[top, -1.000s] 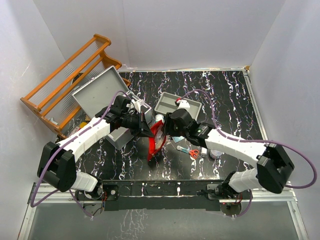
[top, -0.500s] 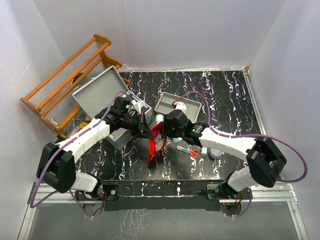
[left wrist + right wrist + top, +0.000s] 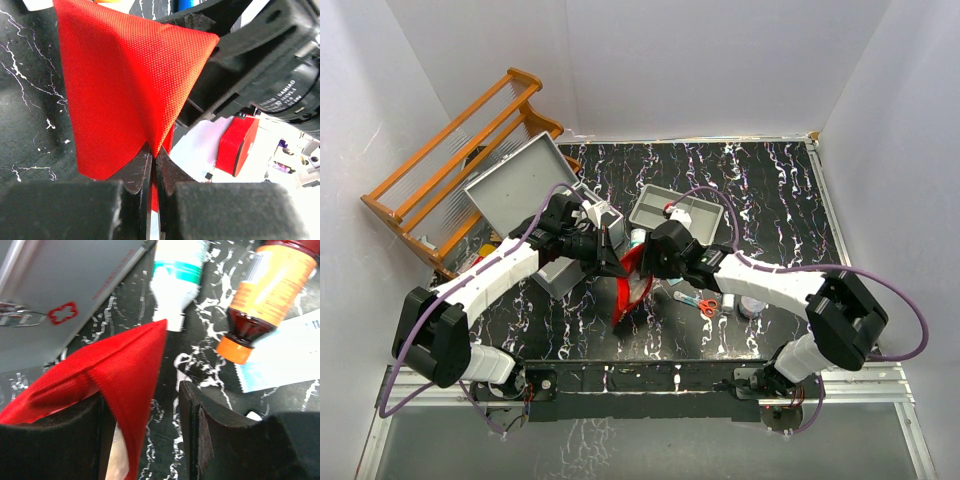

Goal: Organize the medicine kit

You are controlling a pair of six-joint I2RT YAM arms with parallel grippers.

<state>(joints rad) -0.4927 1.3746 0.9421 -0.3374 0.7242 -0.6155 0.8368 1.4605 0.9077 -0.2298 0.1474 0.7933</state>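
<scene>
The red pouch (image 3: pixel 631 288) stands on edge at the table's middle, and my left gripper (image 3: pixel 617 262) is shut on a fold of its fabric (image 3: pixel 135 90). In the left wrist view the jaws pinch that fold where they meet (image 3: pixel 154 156). My right gripper (image 3: pixel 643 262) faces it from the right, open, with a corner of the pouch (image 3: pixel 131 371) lying between its fingers against the left finger (image 3: pixel 75 437); a gap separates the cloth from the right finger (image 3: pixel 212 432). The grey medicine kit (image 3: pixel 558 278) sits just left, lid (image 3: pixel 515 180) raised, its red cross (image 3: pixel 63 313) showing.
A white tube with a teal band (image 3: pixel 177 270) and an orange-capped bottle (image 3: pixel 265 290) lie beyond the pouch. The shallow grey tray (image 3: pixel 660 207) is behind them. Red-handled scissors (image 3: pixel 708 305) and small items lie to the right. A wooden rack (image 3: pixel 460 150) stands back left.
My right arm has shifted left, bringing its gripper closer onto the pouch, and its jaws have widened a little. The left gripper has kept its pinch in place.
</scene>
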